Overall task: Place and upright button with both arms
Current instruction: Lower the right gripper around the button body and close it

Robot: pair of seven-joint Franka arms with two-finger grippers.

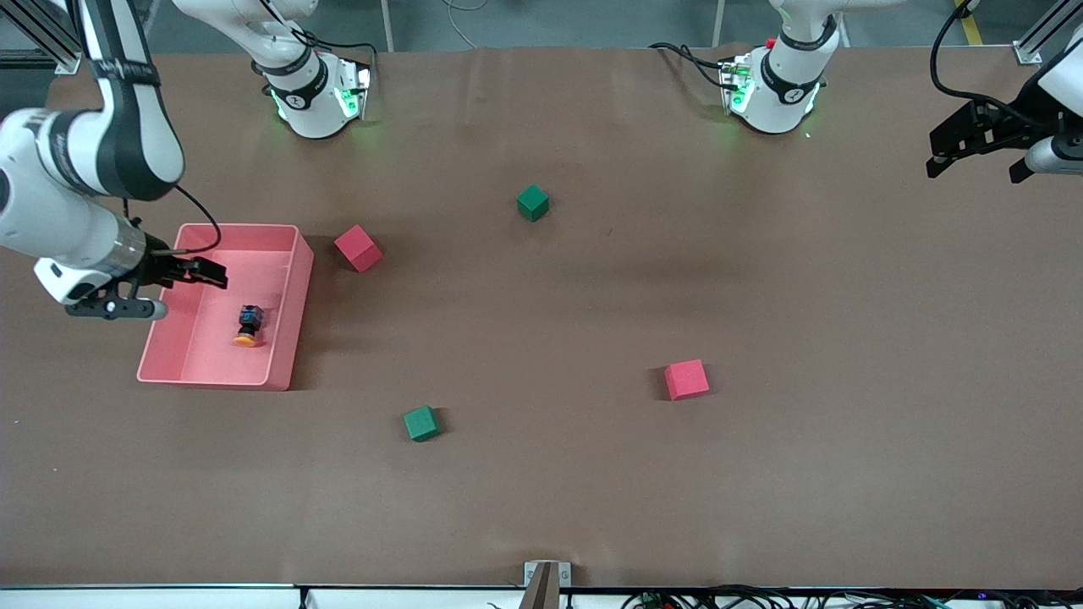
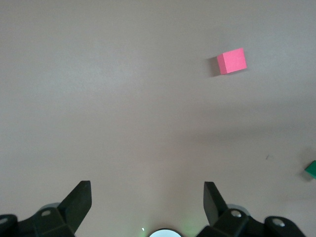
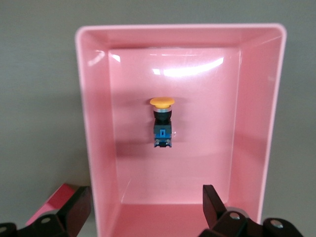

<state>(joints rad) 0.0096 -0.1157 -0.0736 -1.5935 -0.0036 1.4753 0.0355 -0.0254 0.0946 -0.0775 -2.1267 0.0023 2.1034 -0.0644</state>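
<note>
The button lies on its side in the pink tray, its orange cap pointing toward the front camera. In the right wrist view the button lies mid-floor of the tray. My right gripper is open and empty, over the tray's end farther from the front camera; its fingertips stand wide apart, well short of the button. My left gripper is open and empty, held above bare table at the left arm's end; its fingertips are wide apart, and it waits.
A red cube sits beside the tray and shows in the right wrist view. A green cube lies mid-table. A second green cube and a second red cube lie nearer the front camera; that red cube shows in the left wrist view.
</note>
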